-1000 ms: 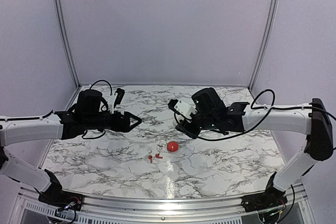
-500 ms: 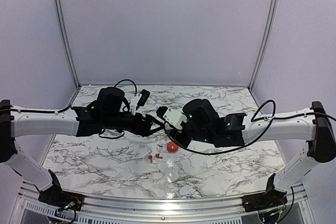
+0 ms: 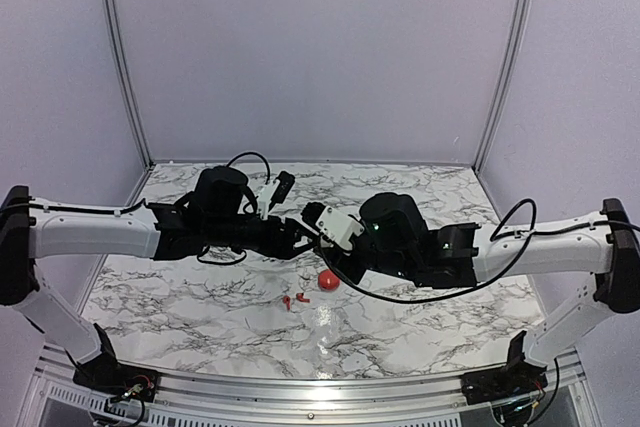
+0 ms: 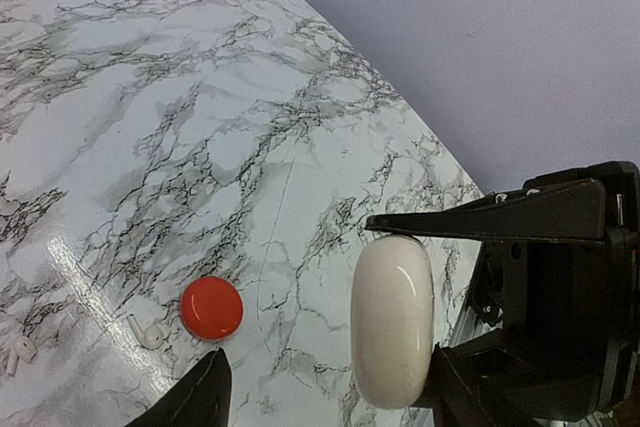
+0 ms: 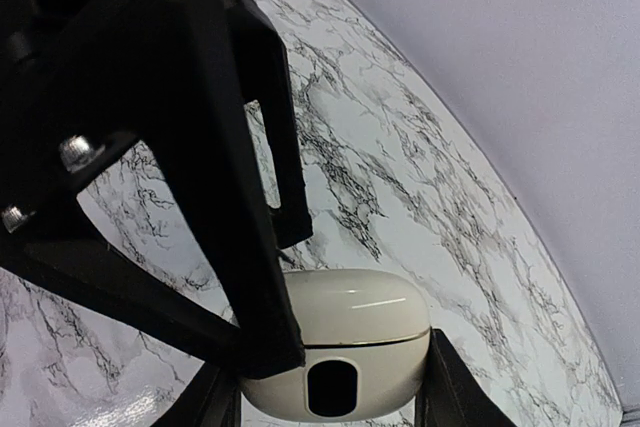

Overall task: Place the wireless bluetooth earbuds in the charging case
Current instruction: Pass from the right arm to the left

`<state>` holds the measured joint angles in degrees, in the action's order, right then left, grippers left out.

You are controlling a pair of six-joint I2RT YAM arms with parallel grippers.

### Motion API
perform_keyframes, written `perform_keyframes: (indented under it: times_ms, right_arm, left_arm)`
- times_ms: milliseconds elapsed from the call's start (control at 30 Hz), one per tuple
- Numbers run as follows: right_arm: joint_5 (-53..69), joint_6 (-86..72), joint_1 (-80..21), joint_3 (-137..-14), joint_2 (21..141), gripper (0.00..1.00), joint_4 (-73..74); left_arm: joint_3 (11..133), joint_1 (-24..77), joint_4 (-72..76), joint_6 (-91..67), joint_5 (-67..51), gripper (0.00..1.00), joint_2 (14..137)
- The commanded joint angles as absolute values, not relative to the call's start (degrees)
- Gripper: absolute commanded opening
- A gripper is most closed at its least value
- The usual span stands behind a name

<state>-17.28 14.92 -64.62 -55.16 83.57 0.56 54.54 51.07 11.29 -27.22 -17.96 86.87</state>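
Observation:
My right gripper [image 5: 330,392] is shut on the charging case [image 5: 345,332], a closed white pebble with a seam and a dark oval hole, held in the air above the table's middle. My left gripper [image 4: 325,387] is open, and the case [image 4: 392,322] lies between its fingers, close to the right one. In the top view the two grippers meet, left [image 3: 303,237] and right [image 3: 319,236], and the case is mostly hidden there. The two tiny red earbuds [image 3: 287,301] [image 3: 301,297] lie on the marble below, apart from both grippers.
A red ball-like object [image 3: 327,279] lies on the table just right of the earbuds; it also shows in the left wrist view [image 4: 211,308]. The marble table [image 3: 200,287] has pale walls at the back and both sides.
Both arms have moved inward and met over the table's middle. The left gripper's open fingers now flank the case, which the right gripper has carried leftward. The earbuds and ball have not moved.

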Motion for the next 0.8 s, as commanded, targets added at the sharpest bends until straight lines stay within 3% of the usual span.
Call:
perform_keyframes:
  times_ms: [0,400,767]
  right_arm:
    - [-17.9,15.6,-65.2,-55.5,82.6,0.35,-2.2]
    - [-19.4,16.7,-65.6,-55.7,83.4,0.35,-2.9]
    - [-19.8,17.5,-65.6,-55.3,83.4,0.35,-3.7]
  left_arm:
    - [55.4,51.5,13.9,-28.1,-18.6,0.66,88.0]
    - [55.5,51.9,15.7,-28.9,-21.7,0.41,89.5]
    - [56.5,51.9,16.3,-29.4,-23.7,0.25,90.9]
